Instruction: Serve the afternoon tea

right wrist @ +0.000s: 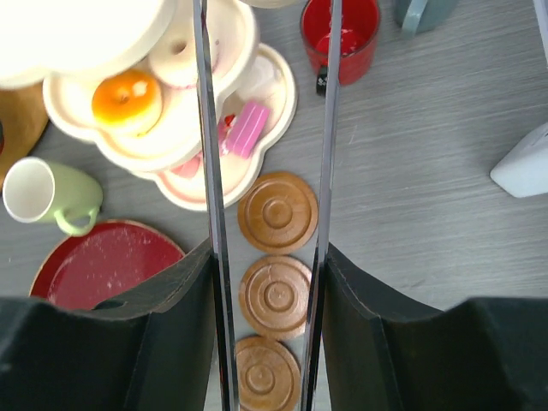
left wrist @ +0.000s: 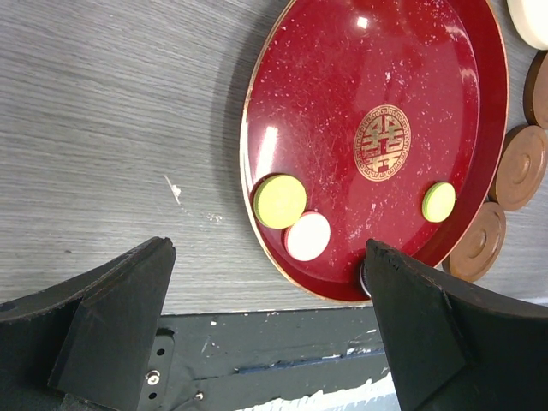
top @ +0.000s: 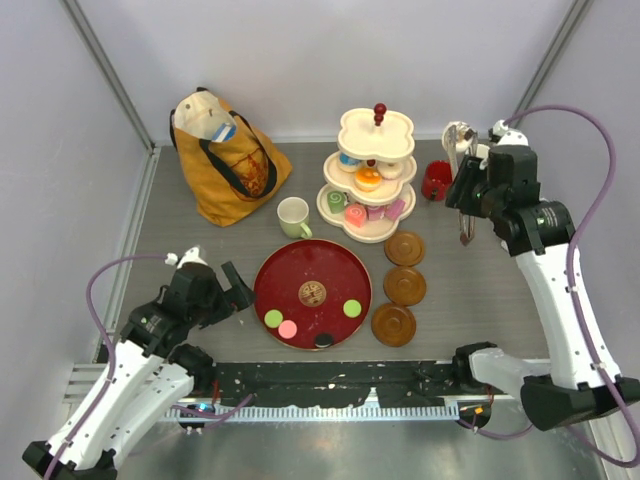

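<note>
Worktop [top: 200, 255]: grey wood-grain surface. Far left corner: mustard tote bag [top: 225, 160], slumped. Far edge, centre: cream three-tier stand [top: 355, 130] carrying toy pastries, namely an orange donut [right wrist: 127, 96] and a pale ring donut [right wrist: 181, 51] on the middle tier, and a pink roll [right wrist: 247, 128] with further pink and green pieces on the lowest tier. Pale green mug [top: 293, 216]: upright, just left of the stand's base, between it and the tote bag. Red mug [top: 436, 180]: upright, just right of the stand. Grey-blue mug [right wrist: 424, 13]: just beside the red mug on the side toward the right edge, only partly shown in the right wrist view. Dark-red tray [top: 300, 265]: round, gold emblem at centre, lying near the middle of the near edge. On its near half are two green macarons [left wrist: 280, 200], a pink macaron [left wrist: 307, 236] tight against the left-hand green one, and a dark piece [top: 323, 340] at the near rim, partly hidden. Brown coasters [top: 405, 285]: three, in a column just right of the tray, from the stand's base toward the near edge. Left gripper [left wrist: 270, 247]: jaws wide apart, holding nothing, low over the worktop at the tray's near left rim. Right gripper [right wrist: 267, 255]: clamped on metal tongs [top: 457, 135], raised over the far right area beside the red mug. In the wrist view the two tong arms frame the coasters.
</note>
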Available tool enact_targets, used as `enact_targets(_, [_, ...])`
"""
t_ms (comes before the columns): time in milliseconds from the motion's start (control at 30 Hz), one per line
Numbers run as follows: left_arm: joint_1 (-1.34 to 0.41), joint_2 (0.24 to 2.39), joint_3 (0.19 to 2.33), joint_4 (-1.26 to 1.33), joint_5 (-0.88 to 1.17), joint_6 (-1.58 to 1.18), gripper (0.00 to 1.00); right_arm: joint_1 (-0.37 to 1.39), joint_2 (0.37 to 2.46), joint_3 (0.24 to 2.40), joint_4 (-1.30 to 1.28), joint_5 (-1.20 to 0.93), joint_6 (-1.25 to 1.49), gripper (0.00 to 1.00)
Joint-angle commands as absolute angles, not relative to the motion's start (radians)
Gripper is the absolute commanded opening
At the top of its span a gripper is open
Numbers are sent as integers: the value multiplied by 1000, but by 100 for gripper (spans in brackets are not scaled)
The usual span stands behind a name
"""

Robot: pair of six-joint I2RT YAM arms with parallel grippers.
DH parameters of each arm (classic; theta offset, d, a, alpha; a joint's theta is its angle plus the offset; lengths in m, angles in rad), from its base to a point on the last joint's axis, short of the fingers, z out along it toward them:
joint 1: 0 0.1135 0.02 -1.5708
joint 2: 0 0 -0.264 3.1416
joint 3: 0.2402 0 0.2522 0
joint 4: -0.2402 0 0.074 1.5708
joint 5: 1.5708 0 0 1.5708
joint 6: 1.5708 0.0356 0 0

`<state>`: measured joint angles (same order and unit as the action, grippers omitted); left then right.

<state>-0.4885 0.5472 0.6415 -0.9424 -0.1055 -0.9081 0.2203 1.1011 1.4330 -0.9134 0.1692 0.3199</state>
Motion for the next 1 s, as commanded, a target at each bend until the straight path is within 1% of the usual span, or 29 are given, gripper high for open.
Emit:
enact_targets(0, [-485, 554, 672, -907, -129, -893, 100, 86, 1184, 1446, -795, -24, 285, 41])
enact_targets(100, [-485, 564, 681, -897, -130, -888, 100, 25, 1270, 1517, -779, -121, 258, 41])
enact_targets(333, [-483, 572, 689, -888, -143, -877, 100, 14, 1492, 1678, -787, -253, 158, 41])
enact_targets(433, [-485, 569, 692, -890, -149, -876, 100, 14, 1581, 1761, -828, -258, 146, 41])
enact_targets(633, [-485, 568, 709, -914, -166, -880, 100, 14, 1701, 1848, -871, -249, 109, 41])
enact_targets(667, [-485, 561, 709, -916, -169, -882, 100, -14, 1718, 1870, -886, -247, 104, 41])
enact_targets(800, [-485, 552, 716, -925, -178, -884, 100, -18, 1799, 1966, -931, -239, 114, 41])
enact_targets(967, [-485, 554, 719, -930, -192, -882, 99, -18, 1867, 2017, -945, -324, 71, 41])
